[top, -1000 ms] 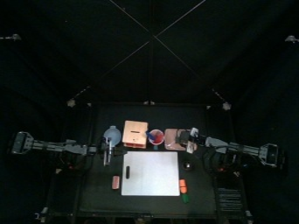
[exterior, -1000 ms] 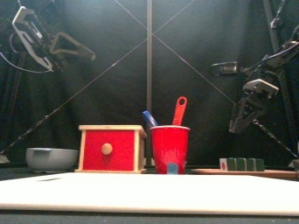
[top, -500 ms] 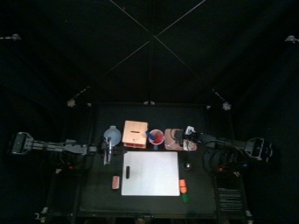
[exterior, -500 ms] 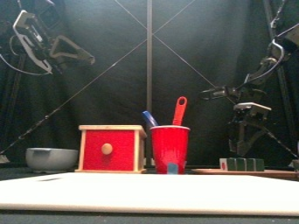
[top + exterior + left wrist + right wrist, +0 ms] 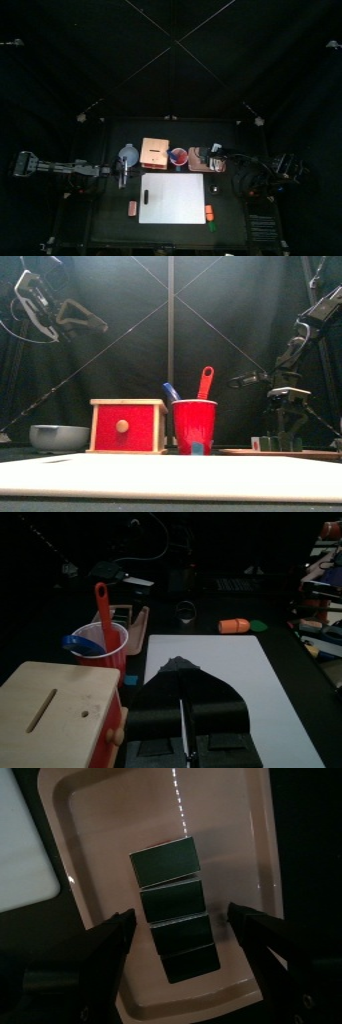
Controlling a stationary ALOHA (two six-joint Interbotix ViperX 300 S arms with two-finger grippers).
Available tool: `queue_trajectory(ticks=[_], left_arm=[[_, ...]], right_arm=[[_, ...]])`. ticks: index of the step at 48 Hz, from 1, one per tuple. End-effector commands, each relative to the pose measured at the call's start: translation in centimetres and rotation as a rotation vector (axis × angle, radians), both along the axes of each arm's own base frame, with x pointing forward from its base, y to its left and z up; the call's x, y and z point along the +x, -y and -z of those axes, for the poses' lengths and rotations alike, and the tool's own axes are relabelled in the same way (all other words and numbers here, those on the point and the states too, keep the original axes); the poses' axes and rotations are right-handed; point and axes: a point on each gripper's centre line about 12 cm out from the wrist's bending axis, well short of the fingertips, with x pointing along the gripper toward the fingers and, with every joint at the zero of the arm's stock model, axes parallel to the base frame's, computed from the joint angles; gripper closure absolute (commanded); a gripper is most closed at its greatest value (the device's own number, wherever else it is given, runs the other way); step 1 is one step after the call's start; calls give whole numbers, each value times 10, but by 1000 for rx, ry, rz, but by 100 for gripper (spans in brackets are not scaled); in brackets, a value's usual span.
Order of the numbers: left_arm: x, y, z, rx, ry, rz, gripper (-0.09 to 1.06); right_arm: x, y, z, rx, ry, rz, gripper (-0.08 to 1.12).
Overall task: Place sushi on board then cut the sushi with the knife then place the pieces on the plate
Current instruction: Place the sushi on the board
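Our right gripper (image 5: 183, 918) hangs over the pink tray (image 5: 241, 828), jaws spread wide, one on each side of the sushi roll (image 5: 171, 898). The roll's four dark green blocks lie in a row on the tray, directly beneath this gripper; we cannot tell whether either jaw touches them. Our left gripper (image 5: 181, 665) hovers empty, jaws pressed together, above the white cutting board (image 5: 227, 692). The red cup (image 5: 98, 642), holding the red knife (image 5: 100, 607), stands beside it.
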Motion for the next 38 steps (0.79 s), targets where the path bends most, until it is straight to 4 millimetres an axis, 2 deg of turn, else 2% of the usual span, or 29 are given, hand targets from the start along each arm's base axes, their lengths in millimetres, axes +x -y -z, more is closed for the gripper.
queue_trajectory(ticks=[1,8,17,22,30,38], left_arm=[[2,-2,-5,-1,18,-6,99],[2,-2,-5,-1,18,-6,99],[2,-2,-4,-2,15,-6,99],[1,-2,-3,-2,14,-6,99],[1,-1,-3,-3,14,-4,99],[1,-2,-2,-4,9,-7,99]], right_arm=[[5,5,-4,-10,23,8,4],[6,6,0,-7,14,8,10],[9,7,-1,-8,28,15,34],[11,6,-4,7,32,25,42],[16,1,-18,76,73,87,43],[28,-22,-35,178,142,110,43]])
